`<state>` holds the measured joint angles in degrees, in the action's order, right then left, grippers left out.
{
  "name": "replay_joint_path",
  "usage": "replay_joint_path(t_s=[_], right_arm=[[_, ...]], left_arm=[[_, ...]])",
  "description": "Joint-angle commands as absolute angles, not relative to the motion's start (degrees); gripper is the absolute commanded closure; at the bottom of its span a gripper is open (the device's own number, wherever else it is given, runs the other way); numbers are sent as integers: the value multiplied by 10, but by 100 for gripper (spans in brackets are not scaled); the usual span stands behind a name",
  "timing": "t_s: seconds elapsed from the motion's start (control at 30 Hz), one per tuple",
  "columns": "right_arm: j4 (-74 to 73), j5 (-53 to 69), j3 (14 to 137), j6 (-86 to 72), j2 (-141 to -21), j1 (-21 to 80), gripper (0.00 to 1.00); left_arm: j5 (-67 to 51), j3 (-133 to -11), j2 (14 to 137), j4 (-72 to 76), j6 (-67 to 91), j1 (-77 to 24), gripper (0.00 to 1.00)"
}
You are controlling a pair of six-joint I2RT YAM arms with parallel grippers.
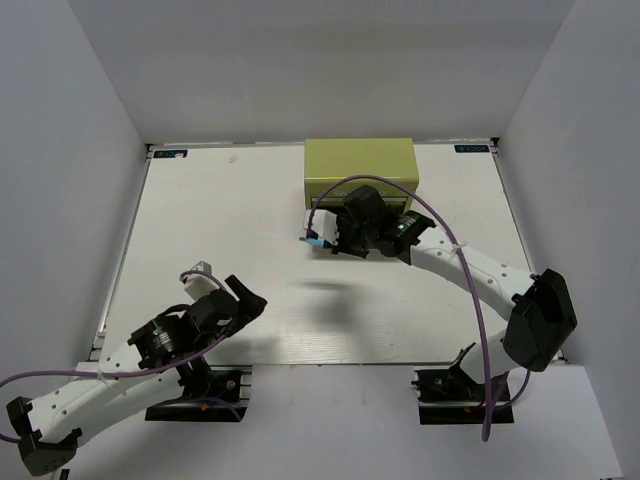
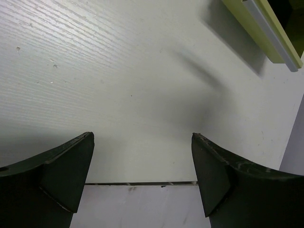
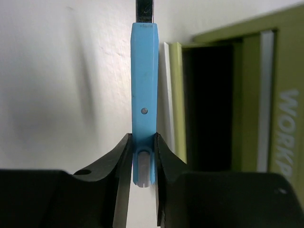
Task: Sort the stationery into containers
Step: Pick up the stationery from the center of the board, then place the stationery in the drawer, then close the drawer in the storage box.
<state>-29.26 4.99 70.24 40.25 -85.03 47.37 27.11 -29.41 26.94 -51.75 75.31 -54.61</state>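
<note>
Currently: right fingers [image 3: 121, 156] clamped on the near end of the light blue stick [image 3: 144, 85], which points straight out between them, held above the tabletop [image 1: 230, 220]. Stick sits just in front of the olive-green box [image 1: 360, 160], beside a dark open recess [image 3: 209, 104] in its lettered front. Left fingers [image 2: 71, 161] spread wide apart, gripping nothing, over the tabletop at near left, well apart from the box
</note>
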Motion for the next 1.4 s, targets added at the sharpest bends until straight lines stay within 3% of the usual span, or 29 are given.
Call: replay_joint_path(t_s=[0.0,0.33,0.37,0.5,0.63,0.73,0.8,0.83,0.87,1.03,1.17,1.27,1.37], right_arm=[[-280,4,711,463,-848,440,100],[-243,-18,729,539,-903,351,97],[-243,-8,732,546,-906,349,95],[-255,-6,745,548,-928,342,66],[-249,-8,757,538,-946,335,57],[-256,16,771,529,-943,332,57],[-273,57,787,526,-938,330,72],[-294,75,797,526,-936,330,93],[-317,94,798,530,-926,326,100],[-507,302,787,688,-921,330,100],[-591,329,804,755,-970,335,100],[-571,314,808,726,-996,335,100],[-448,265,778,659,-995,340,100]], left_arm=[[284,-301,278,-494,749,-547,6],[284,-301,278,-475,738,-547,5],[284,-301,278,-475,738,-547,5],[284,-301,278,-475,738,-547,5],[284,-301,278,-475,738,-547,5],[284,-301,278,-475,738,-547,5],[284,-301,278,-475,738,-547,5],[284,-301,278,-470,738,-547,5],[284,-301,278,-470,733,-547,5],[279,-295,288,-451,733,-547,5],[273,-295,288,-451,728,-547,5],[273,-295,288,-451,728,-547,5],[273,-295,288,-451,728,-547,5]])
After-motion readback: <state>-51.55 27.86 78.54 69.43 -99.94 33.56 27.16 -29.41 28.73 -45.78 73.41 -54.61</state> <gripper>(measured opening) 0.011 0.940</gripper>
